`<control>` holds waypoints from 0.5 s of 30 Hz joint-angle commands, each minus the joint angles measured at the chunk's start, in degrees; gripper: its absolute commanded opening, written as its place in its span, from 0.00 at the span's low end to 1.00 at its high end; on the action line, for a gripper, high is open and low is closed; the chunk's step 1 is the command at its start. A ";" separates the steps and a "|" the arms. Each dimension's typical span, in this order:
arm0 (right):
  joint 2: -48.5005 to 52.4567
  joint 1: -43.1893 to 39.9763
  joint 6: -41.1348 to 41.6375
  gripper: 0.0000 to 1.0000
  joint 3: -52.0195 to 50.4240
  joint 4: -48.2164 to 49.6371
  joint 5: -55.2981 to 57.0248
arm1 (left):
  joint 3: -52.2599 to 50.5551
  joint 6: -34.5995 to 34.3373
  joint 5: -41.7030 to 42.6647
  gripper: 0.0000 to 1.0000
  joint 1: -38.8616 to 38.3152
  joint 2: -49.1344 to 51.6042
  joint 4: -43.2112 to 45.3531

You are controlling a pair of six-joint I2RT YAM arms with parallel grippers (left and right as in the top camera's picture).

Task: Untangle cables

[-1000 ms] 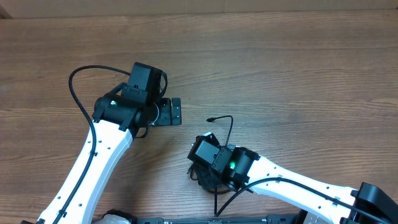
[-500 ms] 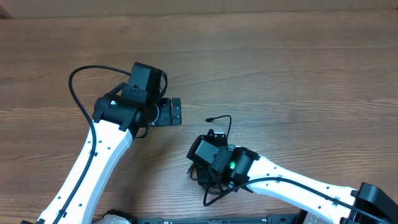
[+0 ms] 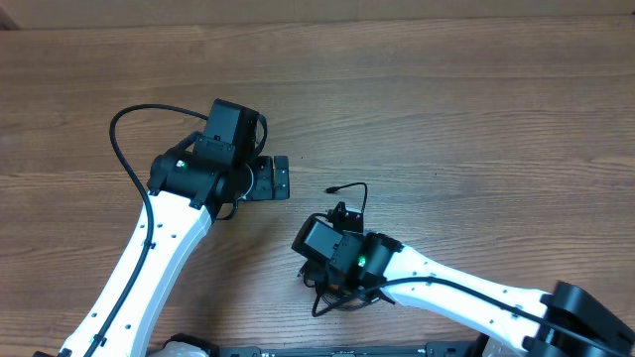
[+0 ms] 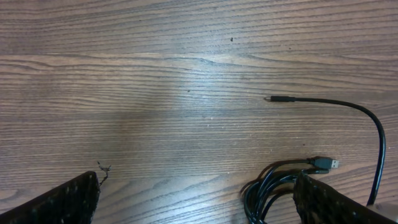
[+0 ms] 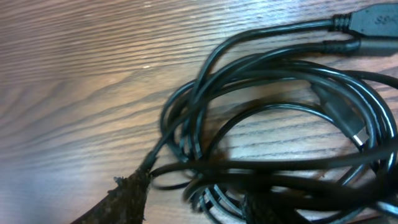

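The cables are thin black cords lying in a tangled coil on the wooden table, with plug ends at the upper right. My right gripper is down in the coil, its fingers part open around several strands. From above, the coil is mostly hidden under the right wrist, and one loose end curves out to a small plug. My left gripper stands wide open with bare wood between its fingers. The coil lies just inside its right finger.
The left arm reaches in from the lower left, with its thick black wire looping out beside it. The right arm comes in from the lower right. The coil sits close to the table's front edge.
My right gripper has partly closed over the coil and shifted slightly left. The loose plug end and the strand near the front edge were drawn left with it. The left arm has not moved.
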 commanded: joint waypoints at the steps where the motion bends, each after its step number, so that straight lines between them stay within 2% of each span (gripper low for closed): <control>1: 1.62 0.26 1.62 0.49 0.72 0.37 3.02 | 1.03 -0.52 -1.01 0.99 -0.11 -0.02 0.17; 15: 1.64 0.26 2.10 0.49 0.70 2.01 6.54 | 1.03 -0.52 -1.01 1.00 -0.11 -0.02 0.17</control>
